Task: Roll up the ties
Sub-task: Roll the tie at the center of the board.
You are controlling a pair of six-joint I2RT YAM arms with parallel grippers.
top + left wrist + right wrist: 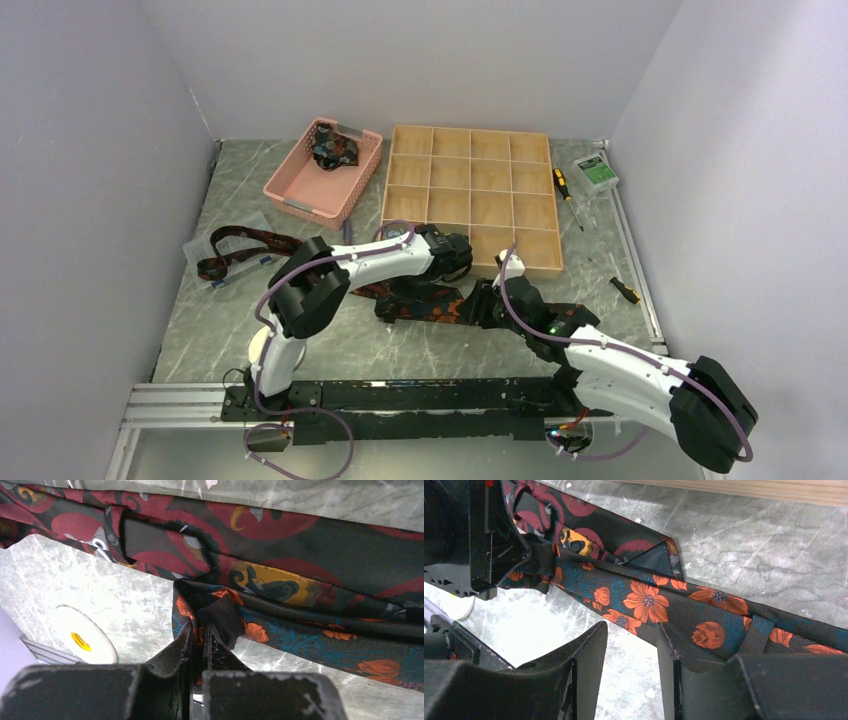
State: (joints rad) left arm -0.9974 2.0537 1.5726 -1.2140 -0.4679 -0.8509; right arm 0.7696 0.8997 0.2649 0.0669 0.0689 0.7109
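The left arm (370, 258) and right arm (610, 365) bend inward, the left hand (198, 630) with fingers pressed together, the right hand (631, 627) just beside it, fingers parted halfway.

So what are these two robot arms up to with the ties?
They are rolling neckties. The left arm's fingers pinch the folded end of the orange-flowered tie mid-table, touching a maroon tie. The right arm's fingers stand open over the same tie further along. A dark patterned bundle lies in the pink basket.
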